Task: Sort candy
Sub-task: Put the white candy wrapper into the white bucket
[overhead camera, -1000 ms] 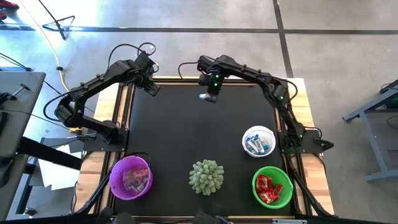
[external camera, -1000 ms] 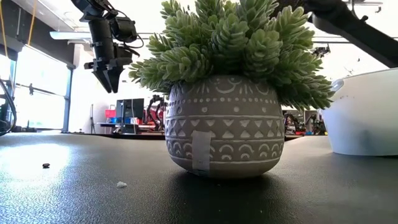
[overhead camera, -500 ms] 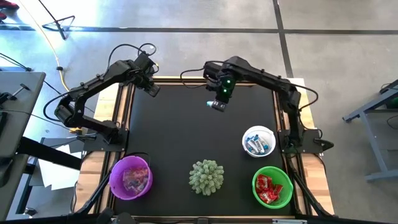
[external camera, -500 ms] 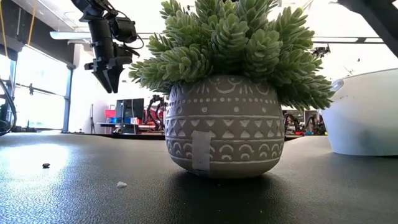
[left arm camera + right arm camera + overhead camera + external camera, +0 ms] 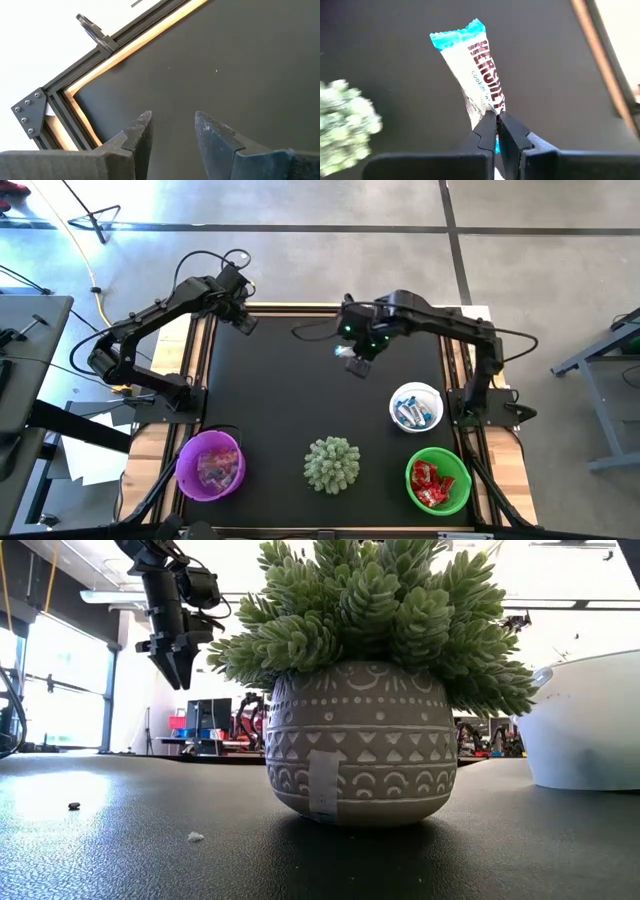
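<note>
Right gripper (image 5: 496, 122) pinched shut on blue-and-white candy (image 5: 472, 70), carried above mat.
Likely light, crinkly, slippery wrapper; grip wrapper end. Left gripper (image 5: 172, 127) open, empty.

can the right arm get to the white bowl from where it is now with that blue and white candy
Probably yes. The right gripper, shut on the candy, hangs over bare black mat up and left of the white bowl. Nothing stands between them; the plant sits lower down, out of the way.
</note>
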`<move>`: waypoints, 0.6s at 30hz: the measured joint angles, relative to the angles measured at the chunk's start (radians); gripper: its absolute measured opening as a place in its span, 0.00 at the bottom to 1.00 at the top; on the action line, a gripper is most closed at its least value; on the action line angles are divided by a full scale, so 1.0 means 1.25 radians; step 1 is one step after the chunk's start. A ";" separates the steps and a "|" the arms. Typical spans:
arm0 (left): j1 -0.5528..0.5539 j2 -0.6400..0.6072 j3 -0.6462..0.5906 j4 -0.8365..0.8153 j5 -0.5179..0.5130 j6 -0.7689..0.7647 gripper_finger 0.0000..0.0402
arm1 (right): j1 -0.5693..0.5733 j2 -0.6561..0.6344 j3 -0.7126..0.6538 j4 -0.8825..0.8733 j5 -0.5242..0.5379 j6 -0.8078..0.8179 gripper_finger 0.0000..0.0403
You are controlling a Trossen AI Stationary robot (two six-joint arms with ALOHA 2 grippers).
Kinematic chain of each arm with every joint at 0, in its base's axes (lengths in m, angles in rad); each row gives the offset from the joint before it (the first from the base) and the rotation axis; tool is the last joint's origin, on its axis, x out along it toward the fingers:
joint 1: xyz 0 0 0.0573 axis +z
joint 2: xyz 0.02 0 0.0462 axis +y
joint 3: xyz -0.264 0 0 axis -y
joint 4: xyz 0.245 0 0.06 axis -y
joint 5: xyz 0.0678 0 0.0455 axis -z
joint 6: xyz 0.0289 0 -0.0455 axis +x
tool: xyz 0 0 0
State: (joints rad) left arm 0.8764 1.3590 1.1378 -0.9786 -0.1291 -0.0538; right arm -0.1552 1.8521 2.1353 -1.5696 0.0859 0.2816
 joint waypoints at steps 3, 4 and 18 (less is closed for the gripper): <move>0.000 0.000 0.000 0.011 0.000 -0.022 0.33 | 0.020 -0.040 -0.044 -0.001 0.071 0.033 0.01; 0.000 0.000 0.000 0.012 0.000 -0.029 0.33 | 0.023 -0.059 -0.067 0.000 0.080 0.048 0.01; 0.000 0.000 0.000 0.094 0.018 -0.128 0.33 | 0.070 -0.359 -0.526 0.002 -0.069 0.324 0.01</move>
State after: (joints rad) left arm 0.8764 1.3590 1.1375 -0.8607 -0.1067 -0.2133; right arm -0.0678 1.4039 1.4781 -1.5677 0.0001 0.6867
